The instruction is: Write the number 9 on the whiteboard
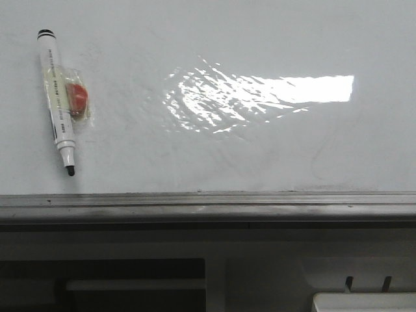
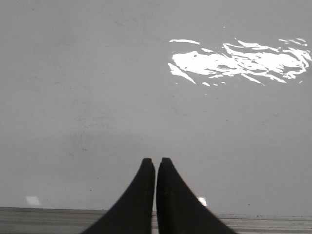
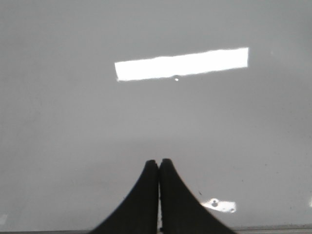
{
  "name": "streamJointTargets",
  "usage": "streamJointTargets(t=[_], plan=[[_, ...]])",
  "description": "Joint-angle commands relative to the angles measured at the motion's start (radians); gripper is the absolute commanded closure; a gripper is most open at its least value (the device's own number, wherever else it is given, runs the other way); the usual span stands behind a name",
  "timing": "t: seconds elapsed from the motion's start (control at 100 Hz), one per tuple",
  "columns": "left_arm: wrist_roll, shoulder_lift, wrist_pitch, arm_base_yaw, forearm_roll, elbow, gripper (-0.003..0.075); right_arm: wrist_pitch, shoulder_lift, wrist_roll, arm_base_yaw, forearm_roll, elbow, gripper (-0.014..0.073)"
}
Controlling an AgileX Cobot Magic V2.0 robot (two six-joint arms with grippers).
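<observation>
- Nearest the front camera is the grey metal edge strip [image 1: 208, 207] running right across, with a darker ledge and some white fittings below it that I can't really make out.
- Beyond that strip it's all whiteboard [image 1: 260, 149]: glossy, flat, faintly smudged, with a big bright glare patch [image 1: 260, 94] that goes rippled at one end.
- No number 9 anywhere on it, so my read is the writing hasn't started.
- Key thing for the next move: the marker [image 1: 57, 101] lies flat on the board's far left side, cap off, black tip pointing back toward the strip, black end away from it. Long axis runs roughly front-to-back, tilted a little.
- It's a white plastic barrel with printed text, and something small and red [image 1: 77, 97] is taped to its side under clear tape. That lump could get in the way of a clean pinch, I reckon.
- Neither wrist camera catches the marker, just bare board and glare.
- Left gripper [image 2: 156, 161]: smooth black curved fingers, tips nearly together with a hair of a gap, nothing between them.
- Right gripper [image 3: 159, 162]: same black fingers, pressed together, also empty.
- Since the marker sits on the left, the left arm looks like the closer one, and it'd need to spread its fingers and line up across the barrel.
</observation>
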Motion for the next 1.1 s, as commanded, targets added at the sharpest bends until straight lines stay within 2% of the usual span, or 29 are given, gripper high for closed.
streamJointTargets(t=[0.0, 0.22, 0.39, 0.64, 0.81, 0.89, 1.03, 1.09], plan=[[-0.008, -0.028, -0.084, 0.003, 0.011, 0.041, 0.0740, -0.112, -0.016, -0.002, -0.004, 0.035, 0.027, 0.0663], [-0.008, -0.028, -0.090, 0.003, 0.011, 0.041, 0.0740, -0.099, -0.016, 0.003, -0.004, 0.065, 0.027, 0.0663], [-0.008, -0.028, -0.151, 0.003, 0.009, 0.037, 0.0740, -0.087, -0.016, 0.003, -0.004, 0.091, -0.003, 0.0663], [-0.008, 0.004, -0.093, 0.003, 0.009, -0.081, 0.0741, 0.156, 0.053, 0.003, -0.004, 0.094, -0.180, 0.0663], [-0.008, 0.137, 0.138, 0.003, -0.003, -0.247, 0.0741, 0.374, 0.184, 0.003, -0.004, 0.099, -0.306, 0.0662], [-0.008, 0.198, 0.142, 0.003, -0.015, -0.285, 0.0741, 0.434, 0.229, 0.003, -0.004, 0.101, -0.345, 0.0663], [-0.008, 0.250, 0.083, 0.003, -0.015, -0.302, 0.0738, 0.432, 0.246, 0.003, -0.004, 0.101, -0.345, 0.0663], [-0.008, 0.261, 0.036, 0.003, -0.017, -0.300, 0.0706, 0.432, 0.246, 0.003, -0.004, 0.101, -0.345, 0.0663]])
